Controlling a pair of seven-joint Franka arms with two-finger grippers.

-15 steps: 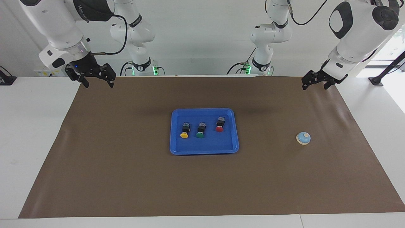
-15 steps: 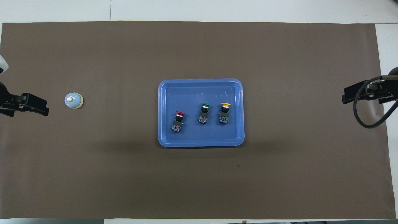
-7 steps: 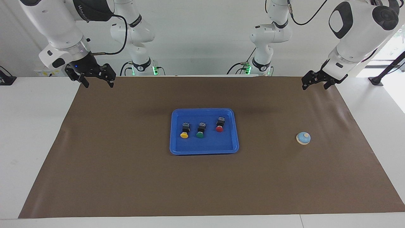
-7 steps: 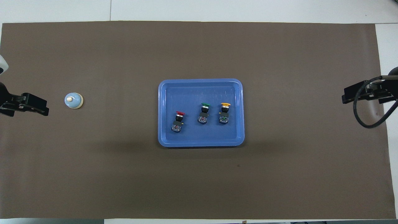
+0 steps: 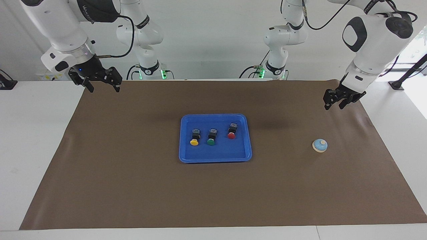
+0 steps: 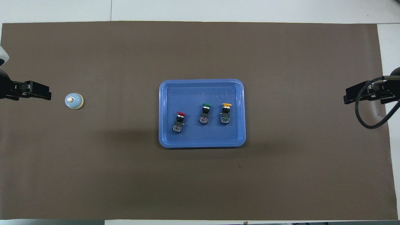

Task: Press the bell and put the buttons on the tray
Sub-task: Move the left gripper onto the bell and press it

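The blue tray (image 5: 215,116) (image 6: 201,81) lies in the middle of the mat. In it rest the three buttons: yellow (image 5: 194,137) (image 6: 225,114), green (image 5: 211,137) (image 6: 204,114) and red (image 5: 232,131) (image 6: 178,122). The bell (image 5: 320,145) (image 6: 74,101) stands alone on the mat toward the left arm's end. My left gripper (image 5: 333,106) (image 6: 47,93) hangs over the mat beside the bell, apart from it, open by a narrow gap and empty. My right gripper (image 5: 103,89) (image 6: 346,95) waits open and empty over the mat's edge at the right arm's end.
A brown mat (image 5: 133,186) covers most of the white table (image 5: 33,140). A black cable (image 6: 367,120) loops by the right gripper. Bare mat surrounds the tray and the bell.
The left gripper has come down and moved over the mat toward the bell, and its fingers have drawn closer together. The right arm, tray, buttons and bell have not moved.
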